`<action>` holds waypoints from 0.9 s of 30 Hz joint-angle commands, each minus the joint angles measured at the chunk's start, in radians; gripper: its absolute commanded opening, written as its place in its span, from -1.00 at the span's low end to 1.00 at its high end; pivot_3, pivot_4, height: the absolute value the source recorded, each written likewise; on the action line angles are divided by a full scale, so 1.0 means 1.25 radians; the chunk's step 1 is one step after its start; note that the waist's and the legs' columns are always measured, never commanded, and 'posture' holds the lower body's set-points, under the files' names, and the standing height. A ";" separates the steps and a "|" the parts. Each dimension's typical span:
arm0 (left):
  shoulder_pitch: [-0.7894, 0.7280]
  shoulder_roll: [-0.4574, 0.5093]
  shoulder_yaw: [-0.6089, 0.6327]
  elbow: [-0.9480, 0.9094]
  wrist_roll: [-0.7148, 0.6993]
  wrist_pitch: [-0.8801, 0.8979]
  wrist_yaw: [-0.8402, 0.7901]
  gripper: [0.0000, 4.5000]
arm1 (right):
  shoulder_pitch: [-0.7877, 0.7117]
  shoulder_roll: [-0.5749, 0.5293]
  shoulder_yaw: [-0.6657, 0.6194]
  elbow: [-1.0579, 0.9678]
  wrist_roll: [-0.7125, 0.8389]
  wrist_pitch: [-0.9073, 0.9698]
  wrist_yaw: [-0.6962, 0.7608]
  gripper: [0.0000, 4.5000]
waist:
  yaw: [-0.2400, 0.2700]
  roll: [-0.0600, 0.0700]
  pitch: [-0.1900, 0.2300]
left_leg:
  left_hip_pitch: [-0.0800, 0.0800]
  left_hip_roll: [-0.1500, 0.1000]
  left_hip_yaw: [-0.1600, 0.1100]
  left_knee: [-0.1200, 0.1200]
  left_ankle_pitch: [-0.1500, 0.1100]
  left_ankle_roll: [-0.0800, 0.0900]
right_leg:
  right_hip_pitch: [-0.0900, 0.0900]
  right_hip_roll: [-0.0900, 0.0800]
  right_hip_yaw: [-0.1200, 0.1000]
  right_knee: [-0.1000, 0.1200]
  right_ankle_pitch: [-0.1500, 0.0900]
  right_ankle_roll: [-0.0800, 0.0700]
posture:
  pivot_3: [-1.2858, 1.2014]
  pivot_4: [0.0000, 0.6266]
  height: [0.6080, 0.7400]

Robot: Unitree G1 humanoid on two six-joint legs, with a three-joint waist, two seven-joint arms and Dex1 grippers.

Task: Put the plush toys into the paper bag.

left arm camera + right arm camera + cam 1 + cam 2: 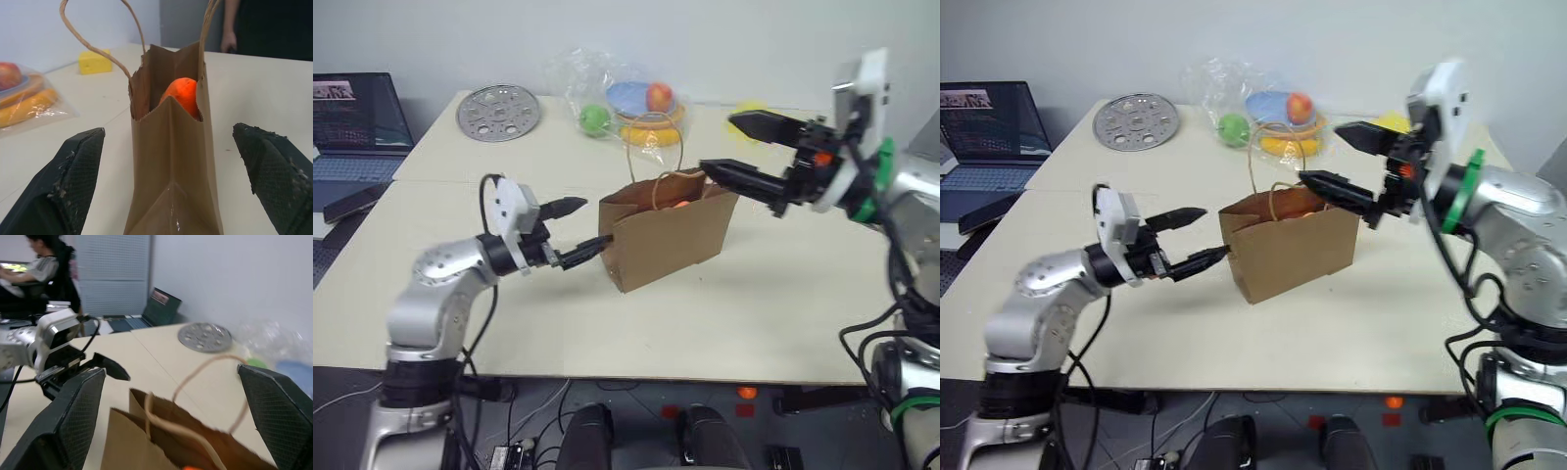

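The brown paper bag stands upright in the middle of the table with its loop handles up. An orange plush toy sits inside it, just below the rim; the rest of the bag's inside is hidden. My left gripper is open at the bag's left end, level with it and holding nothing, its lower fingertip close to the paper. My right gripper is open and holds nothing. It hovers above the bag's right end, pointing left. In the right wrist view the bag's handle arches between my fingers.
A clear plastic bag of fruit and a grey perforated disc lie at the back of the table. A yellow block sits far right. A laptop stands on the left. A person sits in the background.
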 commanded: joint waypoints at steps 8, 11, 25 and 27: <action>-0.043 -0.037 -0.049 0.063 0.039 -0.084 0.021 1.00 | 0.155 -0.081 -0.090 -0.162 0.192 0.094 -0.136 1.00 | -0.002 0.000 0.000 | 0.000 0.000 0.000 0.000 0.000 0.000 | 0.000 0.004 0.000 0.000 0.000 0.001 | 0.03 -0.52 1.00; -0.066 -0.059 -0.079 0.108 0.049 -0.095 0.012 1.00 | 0.201 -0.066 -0.042 -0.192 0.184 0.071 -0.164 1.00 | -0.002 0.000 0.000 | 0.000 0.000 0.000 0.000 0.000 0.000 | 0.000 0.004 0.000 0.000 0.000 0.001 | 0.03 -0.52 1.00; -0.074 -0.087 -0.116 0.200 0.088 -0.163 -0.019 0.04 | 0.260 -0.055 0.041 -0.226 0.166 -0.057 -0.185 1.00 | -0.011 0.000 0.000 | 0.000 0.000 -0.001 0.000 0.000 0.000 | 0.000 0.008 0.001 -0.002 0.002 0.004 | 0.03 -0.52 1.00; -0.075 -0.087 -0.118 0.204 0.088 -0.164 -0.024 -0.24 | 0.258 -0.060 0.049 -0.230 0.167 -0.068 -0.181 1.00 | -0.011 0.000 0.000 | 0.000 0.000 -0.001 0.000 0.000 0.000 | 0.000 0.008 0.001 -0.002 0.002 0.004 | 0.03 -0.52 1.00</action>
